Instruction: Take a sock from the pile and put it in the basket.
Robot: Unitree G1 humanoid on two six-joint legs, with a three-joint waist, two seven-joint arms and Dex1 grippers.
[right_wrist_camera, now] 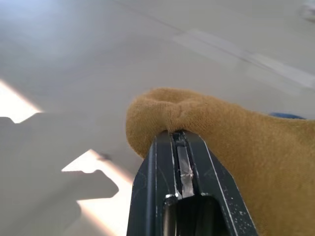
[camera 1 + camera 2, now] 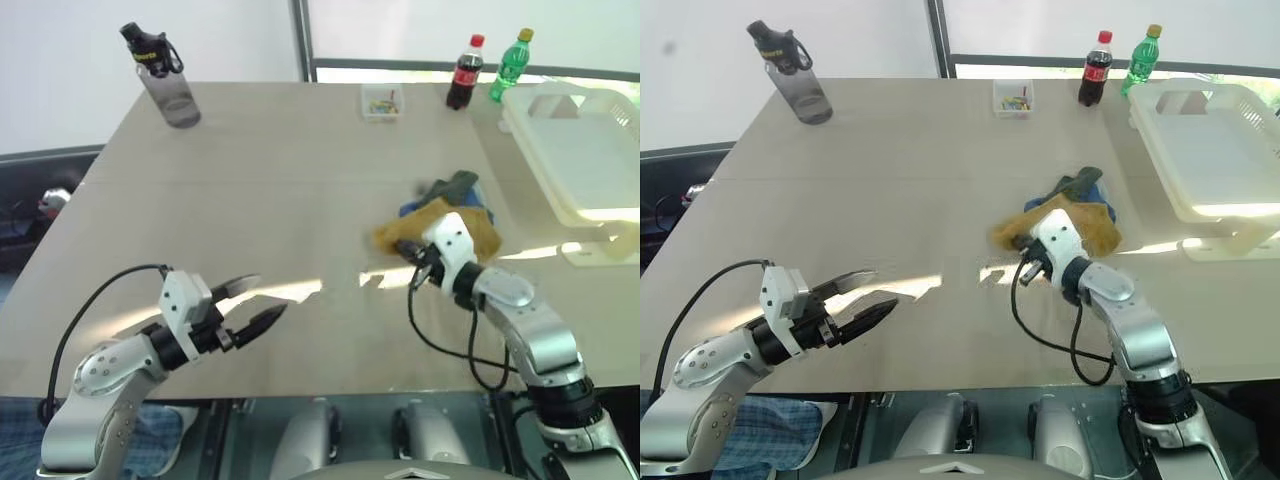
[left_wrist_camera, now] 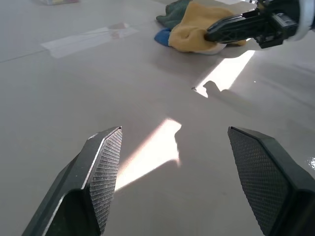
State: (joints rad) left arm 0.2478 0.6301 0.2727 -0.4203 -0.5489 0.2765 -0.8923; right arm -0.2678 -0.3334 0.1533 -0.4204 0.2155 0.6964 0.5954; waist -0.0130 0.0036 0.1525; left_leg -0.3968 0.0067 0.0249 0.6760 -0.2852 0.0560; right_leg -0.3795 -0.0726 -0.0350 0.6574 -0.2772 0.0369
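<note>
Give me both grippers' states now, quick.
Left gripper: open, holding nothing.
Right gripper: shut on the mustard-yellow sock.

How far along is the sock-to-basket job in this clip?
Done: the right gripper has shut on the yellow sock. In hand: the sock is pinched at its edge, beside the pile on the table. Left: carrying it to the basket and releasing.

Beige table [image 2: 300, 180] with sunlit patches, white wall [image 2: 60, 60] and bright window [image 2: 420, 25] behind.
</note>
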